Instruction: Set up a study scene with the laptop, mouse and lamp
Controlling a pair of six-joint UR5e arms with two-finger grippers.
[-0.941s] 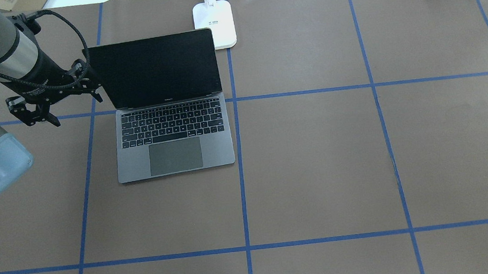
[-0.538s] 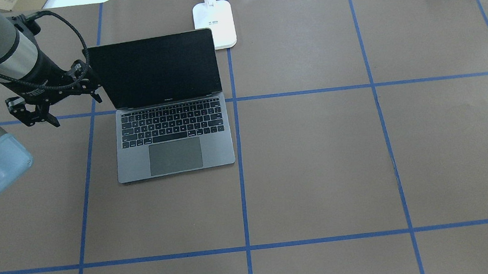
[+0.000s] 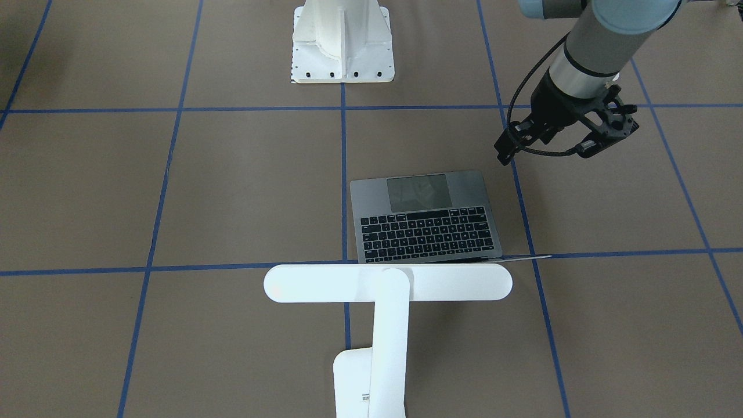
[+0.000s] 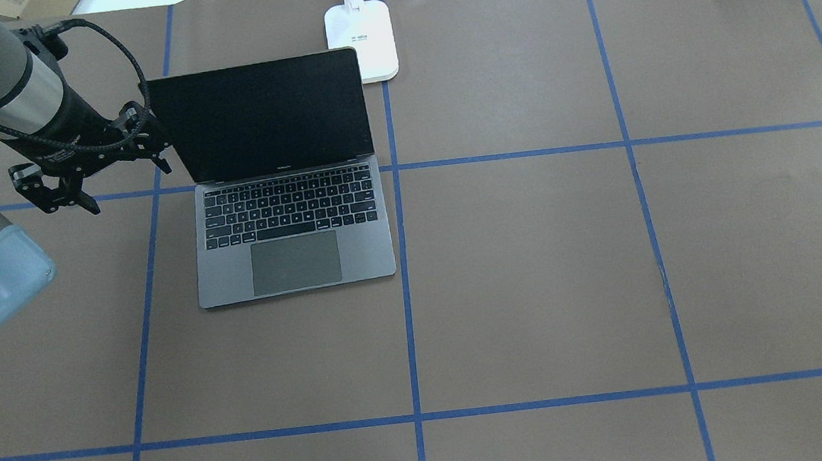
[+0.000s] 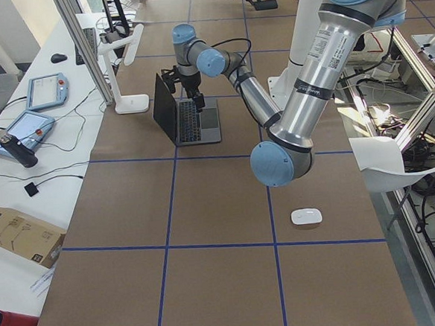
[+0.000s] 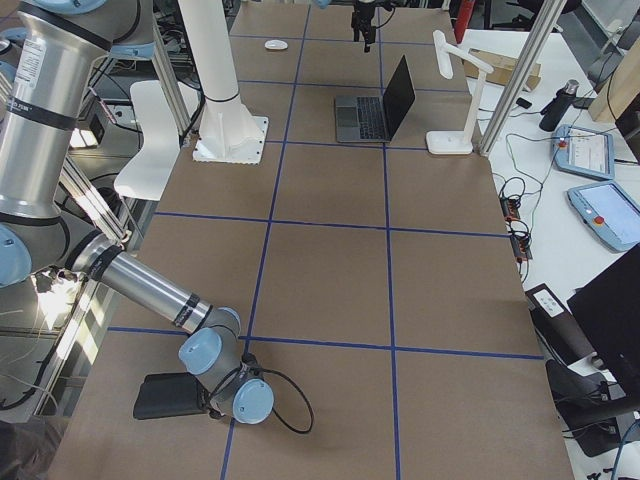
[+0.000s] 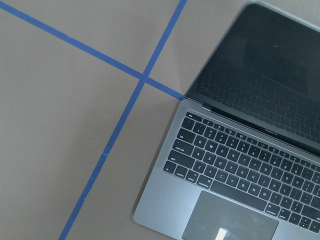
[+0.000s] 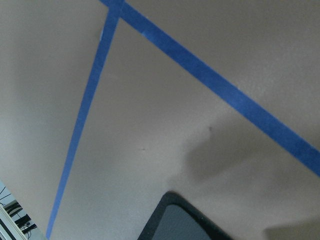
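The laptop [image 4: 293, 231] stands open on the brown table, its dark screen upright and facing the robot; it also shows in the front view [image 3: 426, 223] and the left wrist view [image 7: 235, 170]. The lamp [image 3: 388, 283] stands just behind the screen, its base [image 4: 362, 37] at the far edge. The mouse [image 5: 306, 216] lies far off on the robot's left side, near the robot's edge of the table. My left gripper [image 4: 72, 205] hovers beside the screen's left edge, open and empty. My right gripper [image 6: 240, 400] is low at the right end; I cannot tell its state.
The white bolted pedestal [image 3: 342, 40] stands at the robot's edge of the table. A flat black pad [image 6: 170, 395] lies by the right gripper, and its corner shows in the right wrist view [image 8: 185, 220]. Blue tape lines grid the table.
My left gripper has not moved. The laptop and lamp have not moved.
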